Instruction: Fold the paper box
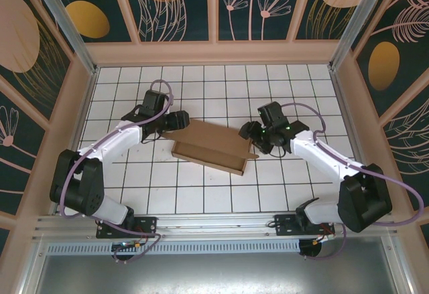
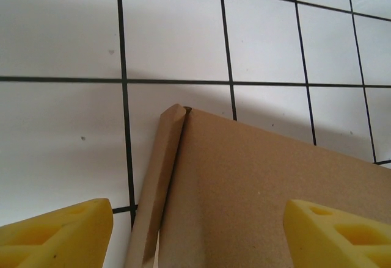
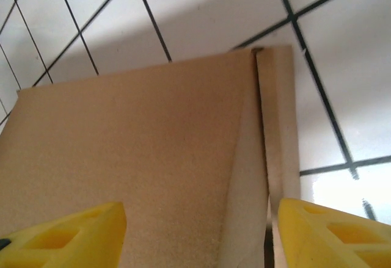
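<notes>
The paper box [image 1: 213,144] lies in the middle of the white gridded table as a shallow brown cardboard tray, with a raised wall along its near side. My left gripper [image 1: 176,121] hovers at its far left corner and my right gripper [image 1: 251,135] at its right end. In the left wrist view the yellow fingers [image 2: 58,234] stand wide apart over the box panel [image 2: 263,182], next to a folded side flap [image 2: 160,176]. The right wrist view likewise has wide-apart fingers [image 3: 333,234] over the panel [image 3: 134,146] and its edge flap [image 3: 279,127]. Both grippers are open, gripping nothing.
Wooden frame walls [image 1: 214,53] with patterned panels enclose the table [image 1: 201,193] at the back and on both sides. A metal rail [image 1: 214,224] with the arm bases runs along the near edge. Bare tiles surround the box.
</notes>
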